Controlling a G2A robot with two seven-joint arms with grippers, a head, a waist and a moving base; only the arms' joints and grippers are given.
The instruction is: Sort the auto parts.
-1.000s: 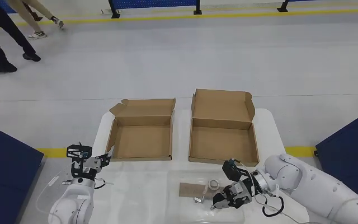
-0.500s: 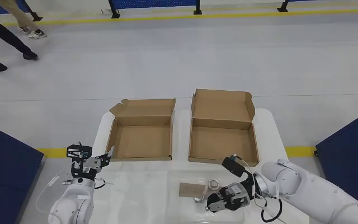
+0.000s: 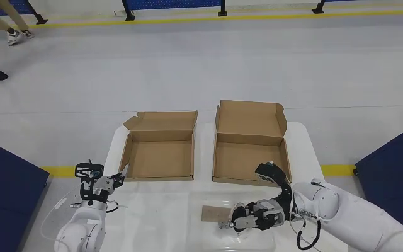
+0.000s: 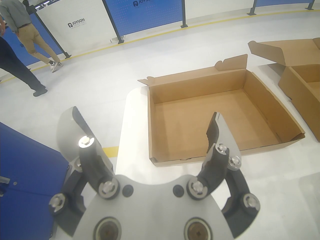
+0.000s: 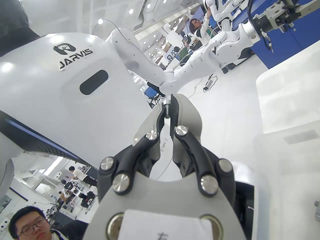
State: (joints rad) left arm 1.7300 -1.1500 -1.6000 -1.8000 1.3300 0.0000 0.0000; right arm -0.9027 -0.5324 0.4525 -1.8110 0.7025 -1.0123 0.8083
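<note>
Small part: a little metal bit with rings on it like a screw (image 5: 166, 108). It was off the table, stuck between the tips of the right gripper (image 5: 170, 104).
Right gripper: its two fingers were pressed together on the small part. That end pointed back at the robot, not at the boxes.
Where it was: from above, the right gripper (image 3: 235, 220) was high over the near part of the table (image 3: 157, 208). It was in front of the right box (image 3: 250, 162), with a gap between them.
Brown card: a flat brown piece (image 3: 214, 211) lay on the table just beside the right gripper. They did not touch.
Right box: brown card, open at the top, its lid standing up at the far side.
Left box: the same kind of box (image 3: 157, 159), just beside the right one, lid flaps up too.
Left gripper: it hung over the near left corner of the table (image 3: 119, 173). Its fingers were spread wide (image 4: 144, 113) with nothing in them.
In its way: the left box (image 4: 212, 116) sat right ahead of the left gripper, its near wall facing the fingers.
</note>
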